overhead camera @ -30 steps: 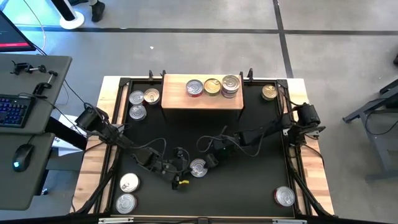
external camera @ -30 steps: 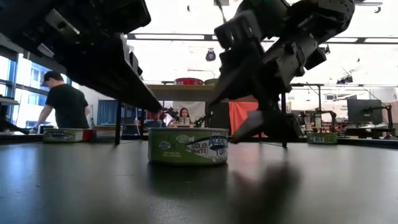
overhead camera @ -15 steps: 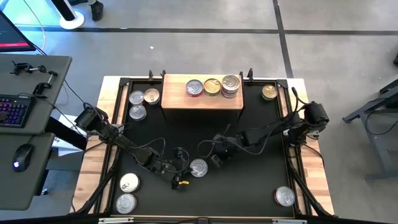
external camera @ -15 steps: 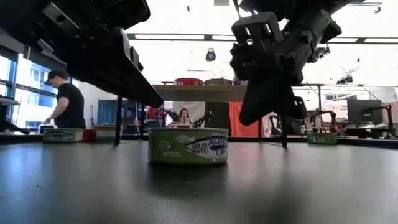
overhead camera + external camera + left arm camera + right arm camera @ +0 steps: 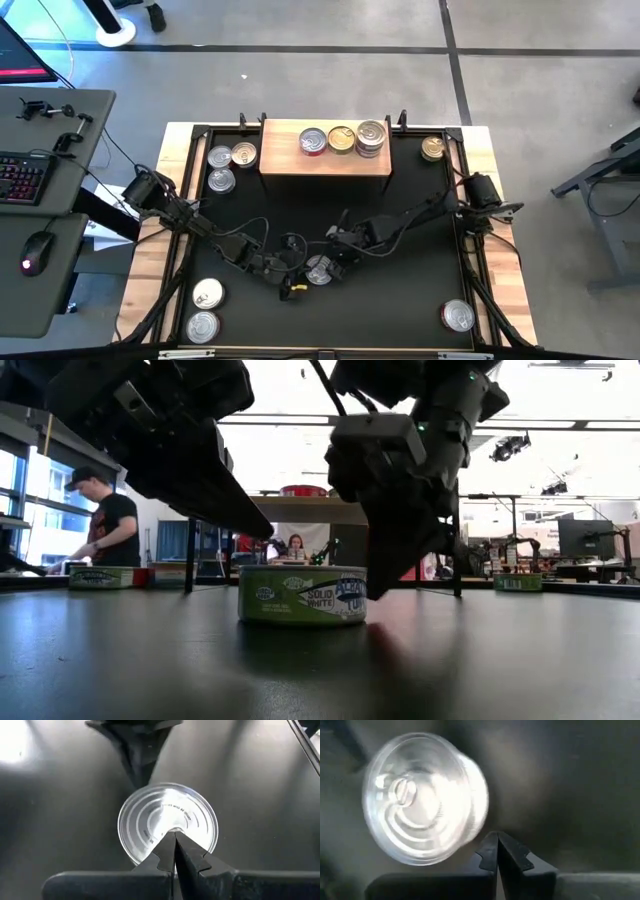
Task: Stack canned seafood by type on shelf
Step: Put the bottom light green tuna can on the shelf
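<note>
Low in the centre of the high view, both my left fingers (image 5: 174, 851) and right fingers (image 5: 497, 851) hang pressed together, empty, the left over the tin (image 5: 319, 270) on the bench (image 5: 400, 300), the right down beside it; I should part one pair wide before descending.

The green tin (image 5: 302, 595) in the low view reads "SOLID WHITE" and part of "TUNA". Small print on its lid (image 5: 167, 822) is too small to read.

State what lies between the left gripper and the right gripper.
One silver-lidded tin lies on the mat between the left gripper and the right gripper, shown in the high view.
</note>
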